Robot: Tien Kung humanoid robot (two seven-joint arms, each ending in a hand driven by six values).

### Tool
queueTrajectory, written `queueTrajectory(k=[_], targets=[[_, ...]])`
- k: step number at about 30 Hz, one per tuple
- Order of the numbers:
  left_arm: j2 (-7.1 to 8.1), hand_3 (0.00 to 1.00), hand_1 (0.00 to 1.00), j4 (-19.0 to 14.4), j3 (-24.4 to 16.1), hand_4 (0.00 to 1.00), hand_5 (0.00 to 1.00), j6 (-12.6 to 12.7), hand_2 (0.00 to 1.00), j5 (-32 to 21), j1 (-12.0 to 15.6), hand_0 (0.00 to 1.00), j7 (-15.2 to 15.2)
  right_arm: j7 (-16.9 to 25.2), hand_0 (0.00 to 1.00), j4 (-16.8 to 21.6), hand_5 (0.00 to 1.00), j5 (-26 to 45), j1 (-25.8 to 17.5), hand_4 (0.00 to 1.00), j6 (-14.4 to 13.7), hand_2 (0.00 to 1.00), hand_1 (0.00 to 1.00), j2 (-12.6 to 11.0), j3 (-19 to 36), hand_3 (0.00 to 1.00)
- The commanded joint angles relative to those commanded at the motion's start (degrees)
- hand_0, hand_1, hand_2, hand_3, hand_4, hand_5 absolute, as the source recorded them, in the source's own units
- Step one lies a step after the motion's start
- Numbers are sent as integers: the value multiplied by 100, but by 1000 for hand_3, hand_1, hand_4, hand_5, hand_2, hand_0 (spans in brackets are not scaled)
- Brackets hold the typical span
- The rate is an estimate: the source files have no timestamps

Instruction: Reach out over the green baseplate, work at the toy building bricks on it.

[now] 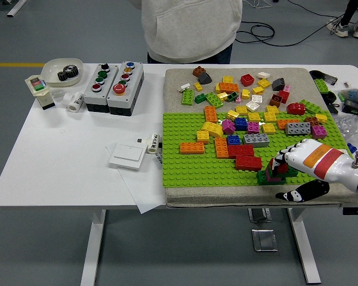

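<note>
head view: right hand (289, 165) in from the right edge, over the front right corner of the green baseplate (185, 170). fingers (281, 159) curled down around a small brick stack (273, 173), red piece on a dark green base, thumb hanging below off the plate's front edge. reads as a grip on the stack, though the contact side is hidden by the hand. left arm not in frame.

stack sits upright near the plate's front edge, just right of the red brick (248, 162). long axis vertical, studs up; can't tell any sideways heading.

risks, my read: the grip is on the top piece, so a pull could split red from green instead of lifting both. if the base is pressed into the studs, a tug could drag the plate on its grey mat (179, 80). knuckles are close to the red brick, a sweep left could knock it.

person stands at the far side, hands not visible.
</note>
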Motion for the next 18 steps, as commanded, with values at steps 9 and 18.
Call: queueTrajectory(k=[9, 18], targets=[[1, 559, 725, -3, 5, 585, 626, 0, 707, -7, -2, 604, -4, 1, 466, -10, 489, 1, 12, 865, 1, 656, 572, 0, -13, 547], [2, 559, 725, -2, 12, 585, 627, 1, 707, -19, -4, 604, -11, -1, 468, -6, 489, -9, 10, 869, 9, 657, 573, -4, -50, 548]])
